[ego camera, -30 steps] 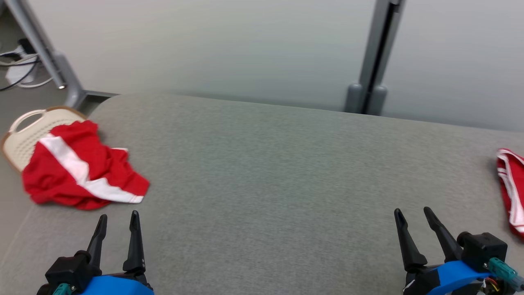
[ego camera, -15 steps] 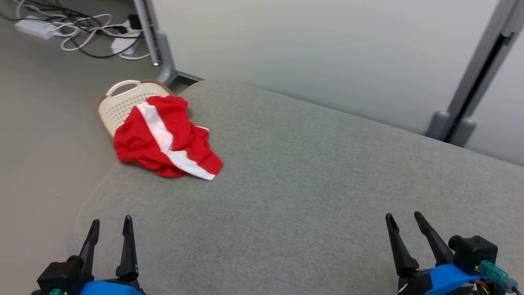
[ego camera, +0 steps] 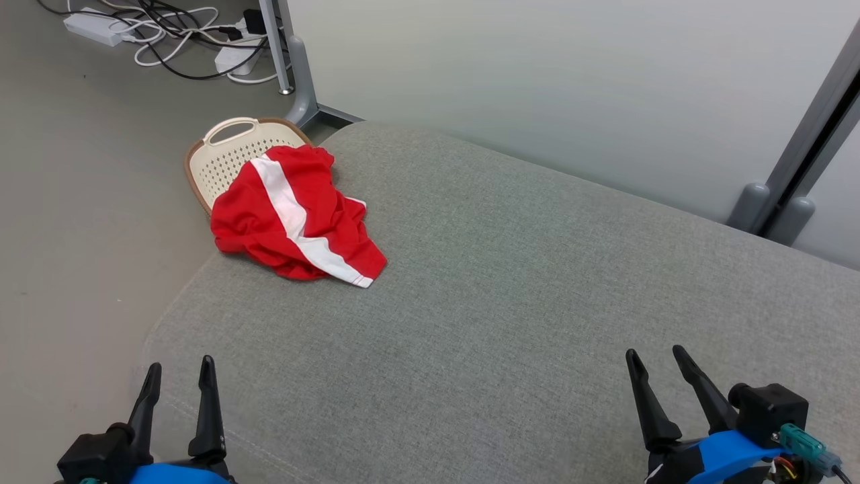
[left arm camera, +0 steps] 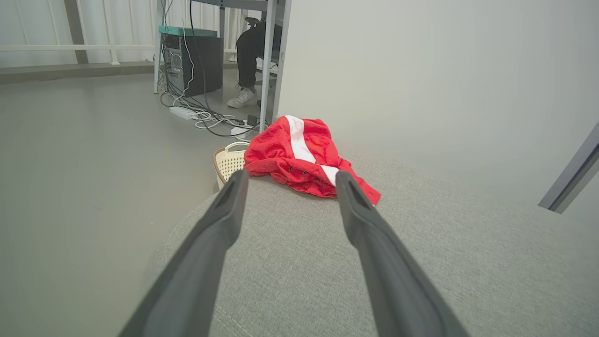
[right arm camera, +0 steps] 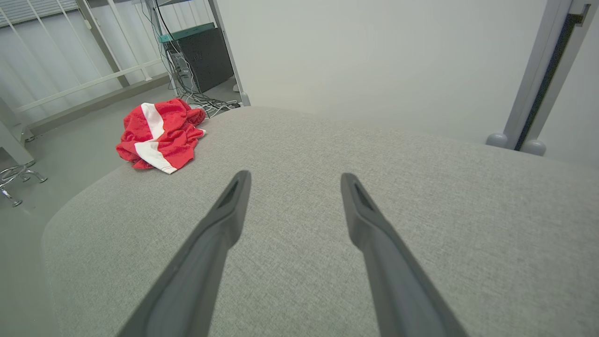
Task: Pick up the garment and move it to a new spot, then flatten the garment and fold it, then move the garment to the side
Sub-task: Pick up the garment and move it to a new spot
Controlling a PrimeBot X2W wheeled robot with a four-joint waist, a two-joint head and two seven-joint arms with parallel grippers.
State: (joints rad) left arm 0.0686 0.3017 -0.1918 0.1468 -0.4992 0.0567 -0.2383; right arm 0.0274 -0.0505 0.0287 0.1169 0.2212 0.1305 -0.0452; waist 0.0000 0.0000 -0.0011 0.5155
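A crumpled red garment (ego camera: 295, 215) with a white stripe lies at the far left corner of the grey upholstered surface (ego camera: 510, 302), partly draped over a basket. It also shows ahead in the left wrist view as the garment (left arm camera: 299, 157) and far left in the right wrist view as the garment (right arm camera: 157, 133). My left gripper (ego camera: 180, 368) hovers open near the front left edge, well short of the garment. My right gripper (ego camera: 655, 356) stands open at the front right, nothing between its fingers.
A cream perforated basket (ego camera: 225, 158) sits beside the surface's left corner, under the garment. Cables and power strips (ego camera: 168, 33) lie on the floor beyond. Grey partition posts (ego camera: 799, 175) stand behind the surface. A seated person's foot (left arm camera: 241, 97) shows near a desk and computer tower.
The head camera has swung left, so the garment and basket now sit nearer the picture's middle and a second red cloth at the right edge has left view. Both grippers stay open.
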